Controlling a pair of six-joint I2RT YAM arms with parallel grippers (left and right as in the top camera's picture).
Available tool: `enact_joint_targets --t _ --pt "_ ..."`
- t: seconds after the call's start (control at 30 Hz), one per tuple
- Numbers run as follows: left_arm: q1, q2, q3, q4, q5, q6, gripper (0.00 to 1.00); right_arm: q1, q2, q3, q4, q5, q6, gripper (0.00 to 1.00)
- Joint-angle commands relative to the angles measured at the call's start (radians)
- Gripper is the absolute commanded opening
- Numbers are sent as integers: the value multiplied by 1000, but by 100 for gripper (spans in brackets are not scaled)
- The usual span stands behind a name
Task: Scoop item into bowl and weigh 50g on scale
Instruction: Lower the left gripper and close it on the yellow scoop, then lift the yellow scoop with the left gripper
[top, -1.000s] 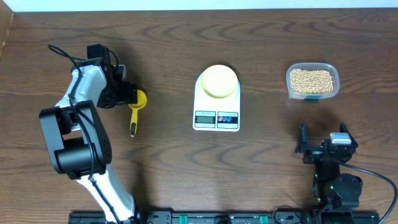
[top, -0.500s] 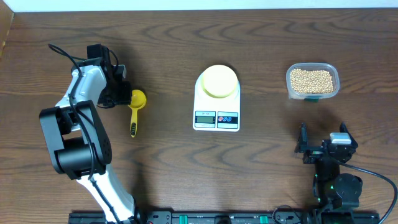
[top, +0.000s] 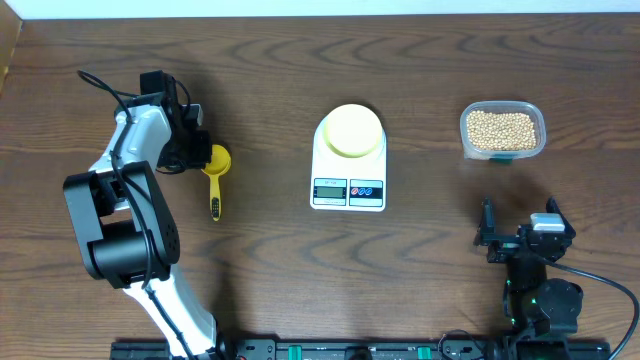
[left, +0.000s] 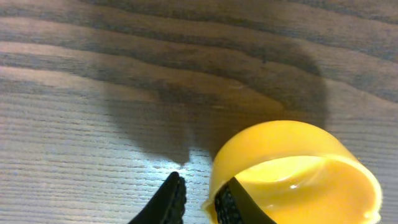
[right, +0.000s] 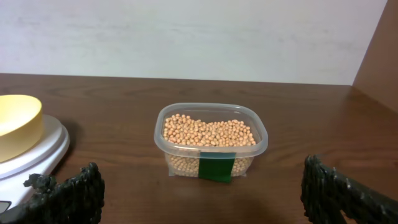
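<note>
left gripper (left: 202, 188) pinches scoop (left: 292, 168) by cup rim, not handle | right gripper (right: 200, 186) wide, idle | risk: scoop may twist, spilling beans (right: 208, 132)

Open table (top: 270, 250) lies between scoop (top: 216, 175), scale (top: 348, 172) and tub (top: 480, 153); the scale blocks the straight path.

A dark wooden desk (top: 420, 270) is shown. A yellow scoop (top: 218, 162) is laid toward its left edge, the scale (top: 348, 175) at mid-desk, and a clear tub (top: 502, 130) near the right edge.

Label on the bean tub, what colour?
The label is dark green; clearest in the right wrist view.
</note>
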Motion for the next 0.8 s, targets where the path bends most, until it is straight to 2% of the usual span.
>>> enact_joint_targets --t 0.0,0.17,0.77 --pt "0 5 -10 -3 10 5 14 10 -5 -1 -3 11 -12 99" --pt "0 5 -10 -3 10 6 9 10 -5 -1 -3 11 -12 99" --pt "0 -41 1 -3 13 -22 8 10 -5 -1 -3 11 -12 99"
